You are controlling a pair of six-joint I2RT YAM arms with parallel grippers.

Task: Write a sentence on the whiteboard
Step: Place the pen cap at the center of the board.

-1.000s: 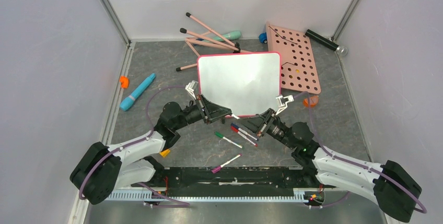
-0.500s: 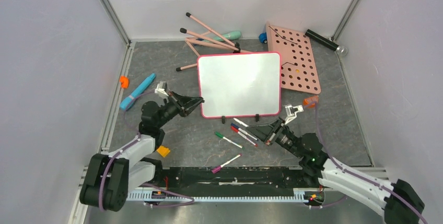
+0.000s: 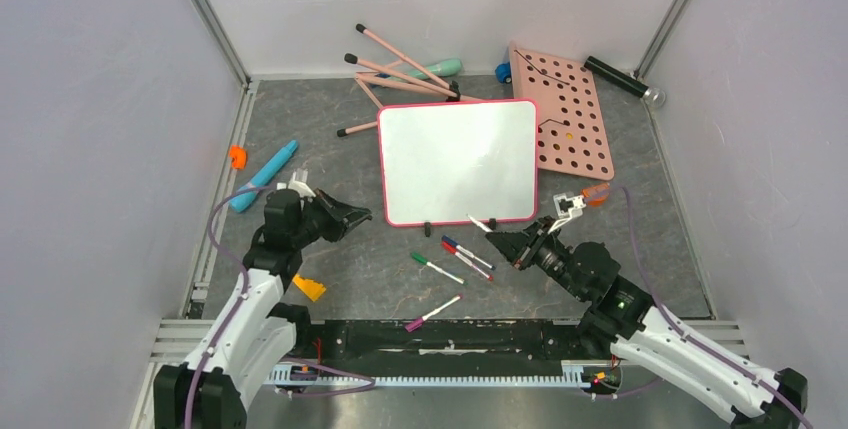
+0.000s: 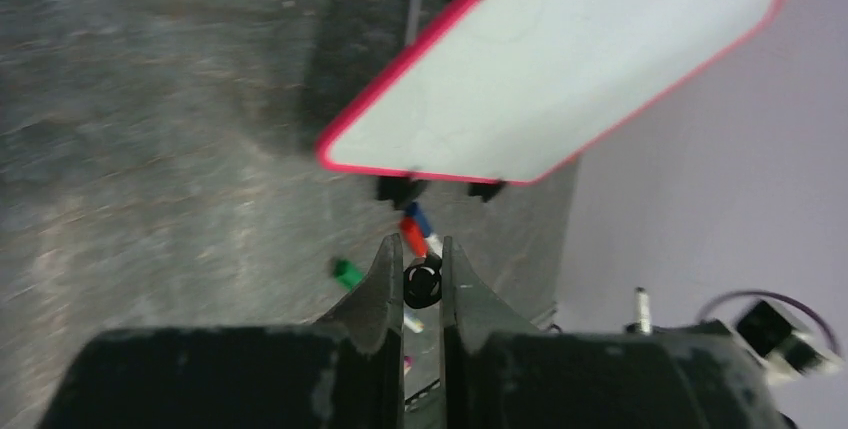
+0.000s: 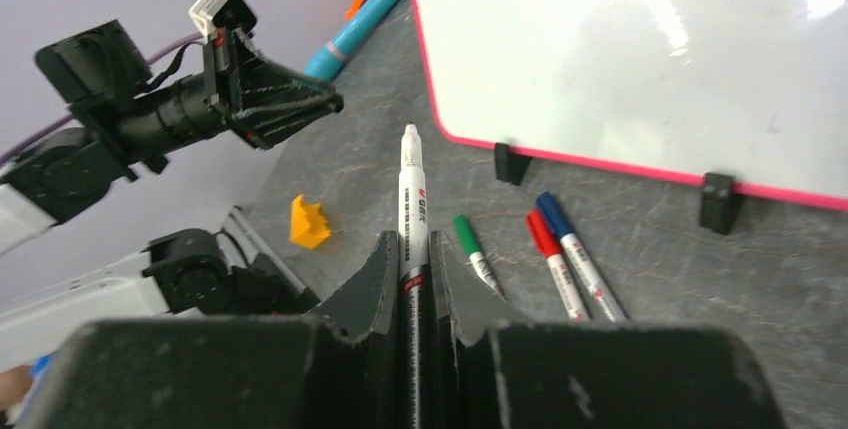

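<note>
Top external view: the large glossy white whiteboard with a pink-red rim (image 3: 458, 161) rests on the grey marbled bench (image 3: 650, 249), with two small black clips (image 3: 428, 230) at its near rim. It lies ahead of both pincers and is apart from each. Its face shows no writing in any view, so by my judgement the sentence is wholly outstanding.

Preparation appears complete. The right pincer (image 3: 500, 240) is clamped on a white-barrelled marker (image 5: 409, 204), bare tip forward, just short of the board's near rim. The left pincer (image 3: 358, 215) is nearly closed on a small black round piece (image 4: 422, 285), probably the cap.

Both arms lie low, reaching out from the near edge with wrists aimed at the board. The right would need to advance and lift the tip onto the face.
</note>
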